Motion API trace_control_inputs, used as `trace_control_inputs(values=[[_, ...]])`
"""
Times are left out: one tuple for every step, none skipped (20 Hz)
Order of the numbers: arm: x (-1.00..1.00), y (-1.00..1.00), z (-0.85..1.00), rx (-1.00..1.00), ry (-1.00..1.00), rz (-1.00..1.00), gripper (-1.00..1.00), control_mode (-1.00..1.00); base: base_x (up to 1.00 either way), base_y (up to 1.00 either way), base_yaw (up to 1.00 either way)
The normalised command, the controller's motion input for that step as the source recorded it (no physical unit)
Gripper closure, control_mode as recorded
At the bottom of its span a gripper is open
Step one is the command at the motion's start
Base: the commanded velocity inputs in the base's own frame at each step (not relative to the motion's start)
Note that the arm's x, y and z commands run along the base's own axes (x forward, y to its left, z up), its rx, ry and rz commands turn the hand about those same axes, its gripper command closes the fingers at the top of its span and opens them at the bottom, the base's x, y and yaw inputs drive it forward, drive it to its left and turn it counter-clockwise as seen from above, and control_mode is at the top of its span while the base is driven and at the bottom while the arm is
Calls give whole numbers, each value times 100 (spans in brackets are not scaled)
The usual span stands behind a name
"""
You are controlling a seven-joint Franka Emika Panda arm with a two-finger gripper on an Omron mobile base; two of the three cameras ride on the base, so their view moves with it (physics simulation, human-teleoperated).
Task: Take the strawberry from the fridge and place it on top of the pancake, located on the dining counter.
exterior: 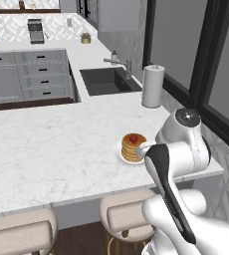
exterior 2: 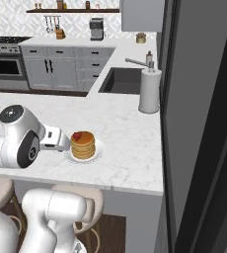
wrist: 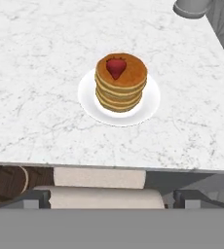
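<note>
**Strawberry seen resting on the pancake stack**

In the left base view, the grey drawers (exterior: 42, 74) were seen at the far left, beyond the white marble table (exterior: 52, 149); two beige stools (exterior: 22, 231) were tucked under its near edge; the dark sink (exterior: 106, 80) was set in the top further right, with the paper towel roll (exterior: 153, 85) standing upright near it. The pancake (exterior: 133, 148) was found on its small white plate (exterior: 122, 158) close to the near edge of the table, and the strawberry (exterior: 133, 139) was lying on top of the stack, touching it. The white arm was bent just beside the plate on its right; the tool itself was hidden behind the arm's links there, so it could not be told whether it was released or clenched.

In the right base view, the arm's wrist was seen at the left, just beside the plate (exterior 2: 98, 148); the pancake (exterior 2: 83, 145) carried the strawberry (exterior 2: 77, 136) near its left rim; the towel roll (exterior 2: 149, 91) stood well apart, further right.

In the hand view, the strawberry (wrist: 116, 67) was seen on the top pancake (wrist: 121, 82), nothing being held against it.
</note>
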Motion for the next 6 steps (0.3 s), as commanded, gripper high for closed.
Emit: trace_control_inputs(values=[[0,0,0,0,0,0,-100,-100,0,0,0],[0,0,0,0,0,0,-100,-100,0,0,0],[0,0,0,0,0,0,-100,-100,0,0,0],[0,0,0,0,0,0,-100,-100,0,0,0],[0,0,0,0,0,0,-100,-100,0,0,0],[0,0,0,0,0,0,-100,-100,0,0,0]])
